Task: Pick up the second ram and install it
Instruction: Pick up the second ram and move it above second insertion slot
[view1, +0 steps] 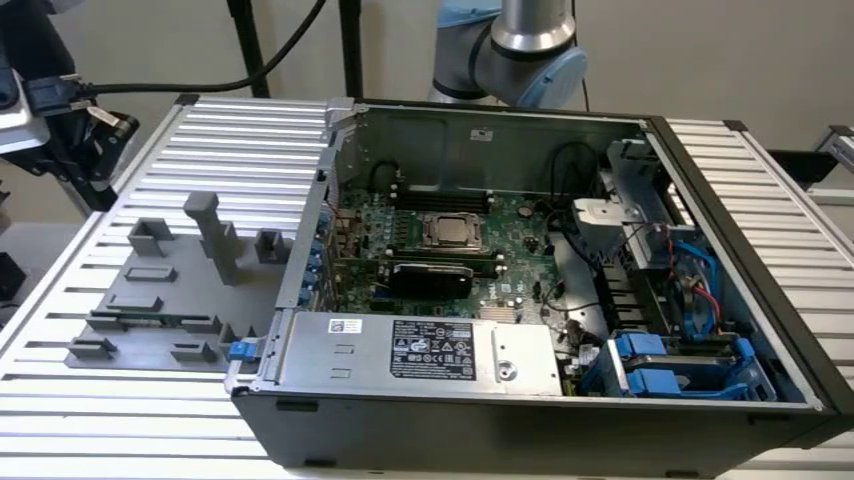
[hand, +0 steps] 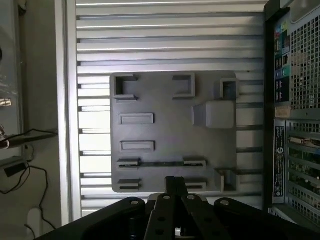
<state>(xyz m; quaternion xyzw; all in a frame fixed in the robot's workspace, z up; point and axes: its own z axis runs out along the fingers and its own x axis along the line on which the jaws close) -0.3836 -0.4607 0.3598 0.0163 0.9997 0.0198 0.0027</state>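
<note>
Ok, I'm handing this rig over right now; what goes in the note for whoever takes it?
Gripper: hangs over the grey plastic fixture plate.
Second ram, the thin green circuit-board strip: lies between that plate's blocks, close to the gripper, outside the open black computer case.
Done: nothing on this ram.
Left: pick-up, then seating in the case's black memory slots.
</note>
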